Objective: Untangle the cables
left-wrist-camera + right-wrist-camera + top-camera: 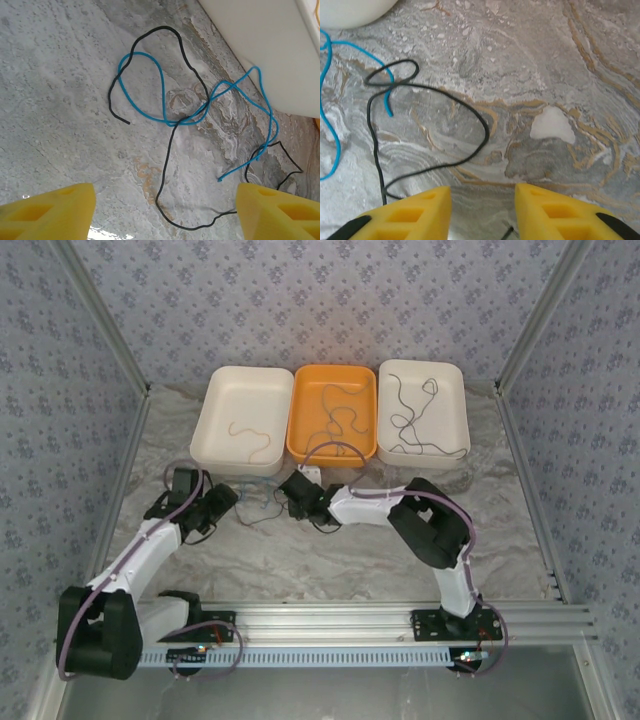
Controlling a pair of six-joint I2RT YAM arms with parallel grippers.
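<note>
A black cable (170, 150) and a blue cable (150, 85) lie looped through each other on the marble table, just in front of the trays. From above, this tangle (262, 512) sits between my two grippers. My left gripper (165, 215) hovers over it, jaws wide open, and the black strand runs across the table below the gap. My right gripper (482, 210) is open too, with a bit of black cable showing between its yellow fingers (410, 215). The black cable (480, 125) curls ahead of it and the blue cable (330, 125) lies to its left.
Three trays stand in a row at the back. The left white tray (215, 420) holds a tan cable (250, 432). The orange tray (300, 410) and the right white tray (455, 400) hold dark cables. Patterned walls close both sides.
</note>
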